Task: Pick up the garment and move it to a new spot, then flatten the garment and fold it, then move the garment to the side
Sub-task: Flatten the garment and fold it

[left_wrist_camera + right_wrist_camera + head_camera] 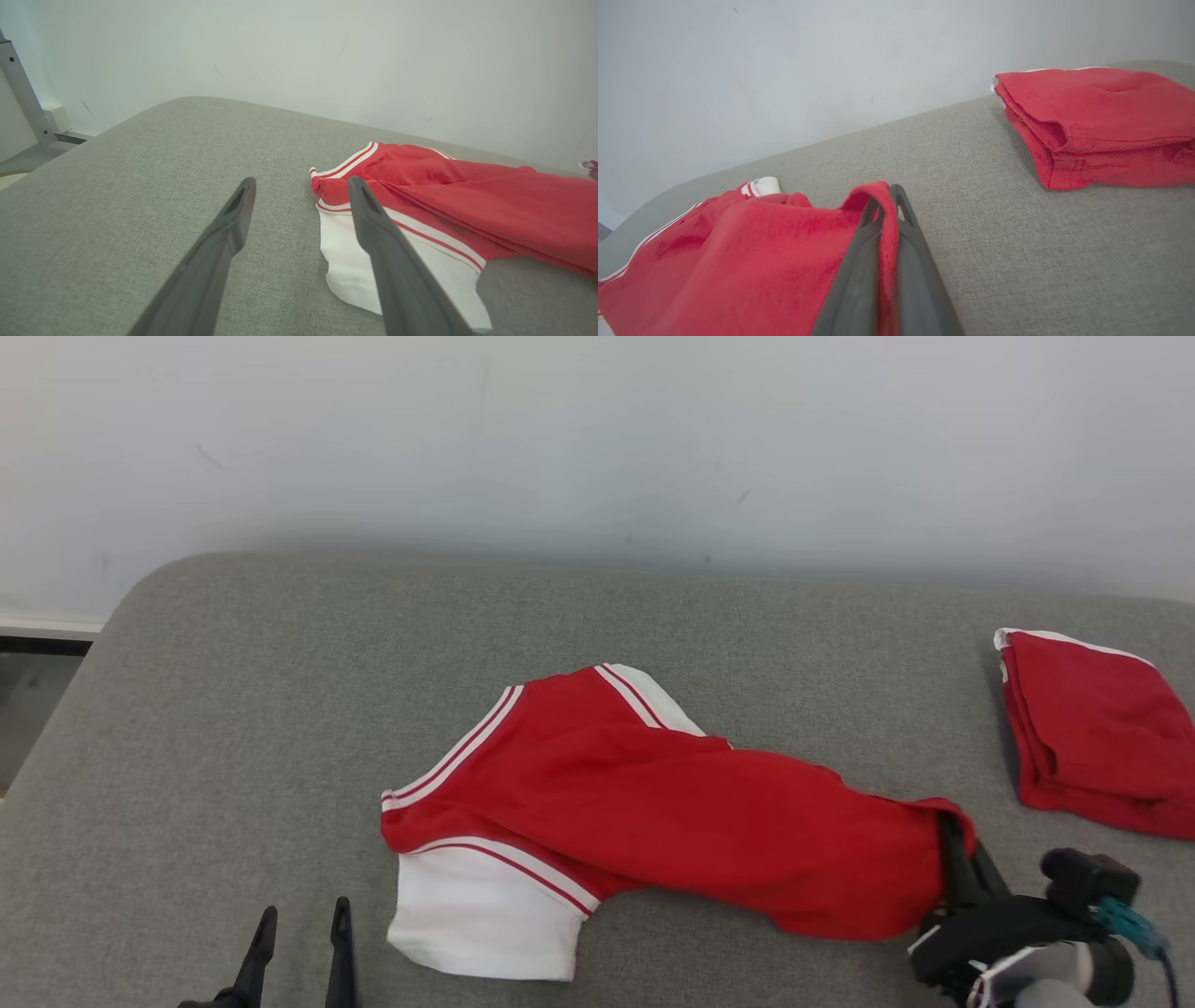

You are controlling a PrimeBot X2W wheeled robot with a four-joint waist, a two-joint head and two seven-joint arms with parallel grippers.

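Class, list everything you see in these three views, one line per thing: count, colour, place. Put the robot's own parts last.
loose garment: one, red with white sleeves and trim, spread unfolded mid-surface
folded garment: one, red with a white edge, at the surface's right side
padded surface: one, grey fabric, under both garments
wall: one, white, behind the surface
metal post: one, grey, past the surface's left end
left gripper: one, dark, open, above bare surface left of the loose garment
right gripper: one, dark, shut on the loose garment's right edge
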